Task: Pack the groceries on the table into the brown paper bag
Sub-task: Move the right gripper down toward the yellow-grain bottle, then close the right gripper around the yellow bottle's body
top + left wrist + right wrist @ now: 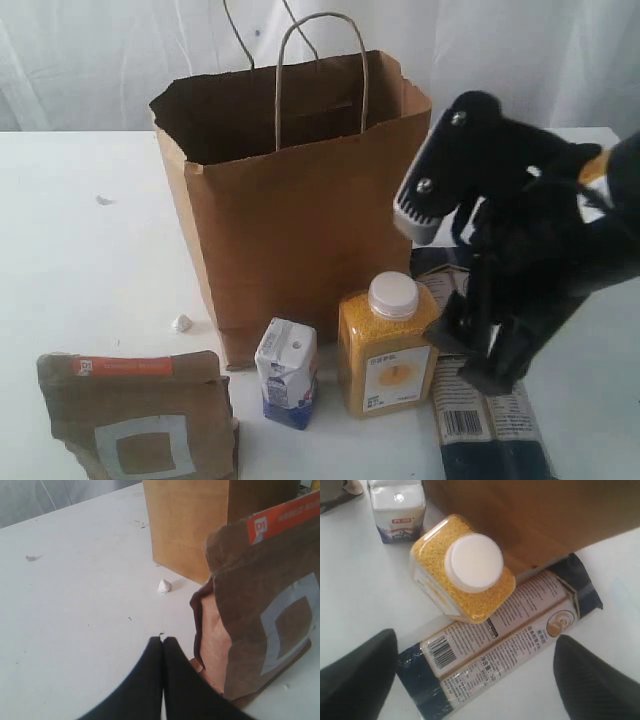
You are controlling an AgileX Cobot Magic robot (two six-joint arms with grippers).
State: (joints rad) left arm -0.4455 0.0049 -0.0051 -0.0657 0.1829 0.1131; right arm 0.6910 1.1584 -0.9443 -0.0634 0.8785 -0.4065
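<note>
Hovering at the lower right of the exterior view, the right pincer (475, 355) has its jaws spread wide and grips nothing. The wide spread looks like readiness for the bottle of yellow grain. In the right wrist view the flat pasta pack runs on a slant from lower left to upper right, with a dark finger at each lower corner of the frame. That slant matters for a later grasp of the pack, I think: the jaws stand more along the pack than across it, so the wrist would likely need to turn before closing on the narrow width.

The bottle (470, 570) stands upright just beside one long edge of the pack (close enough for the pack to be nudged by a finger coming down). The carton (287, 372) stands left of the bottle, and the pouch (140, 420) is upright in the lower left corner.

Behind them all, at centre, the bag (290, 220) stands with its mouth open upward, so things can go in from above. Its inside is dark and I cannot tell what it holds.

The left pincer (162, 650) is closed on nothing, low over the table just beside the pouch, seemingly waiting clear of the other arm.
</note>
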